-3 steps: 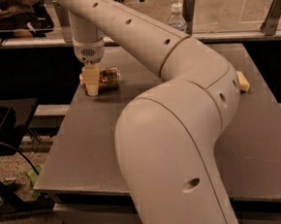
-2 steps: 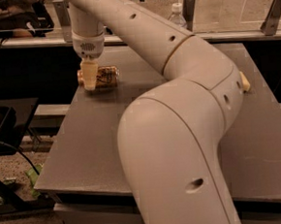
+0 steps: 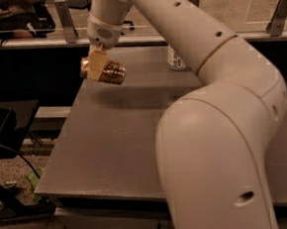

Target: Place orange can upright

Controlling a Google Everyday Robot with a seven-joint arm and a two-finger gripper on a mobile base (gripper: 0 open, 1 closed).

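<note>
The orange can (image 3: pixel 111 72) is shiny orange-gold with dark label marks. It lies on its side in the air, above the far left part of the grey table (image 3: pixel 110 139). My gripper (image 3: pixel 96 68) hangs from the white arm at top left and is shut on the can near its left end. A tan finger (image 3: pixel 96 65) covers part of the can. The can's shadow falls on the table below it.
A clear plastic water bottle (image 3: pixel 176 59) stands at the back of the table, half hidden behind my arm. My big white arm (image 3: pixel 224 130) fills the right side. A dark ledge with metal brackets runs behind the table. The floor and a black object lie at left.
The can has been lifted off the table and now hangs in my gripper, still on its side. The view has not changed.
</note>
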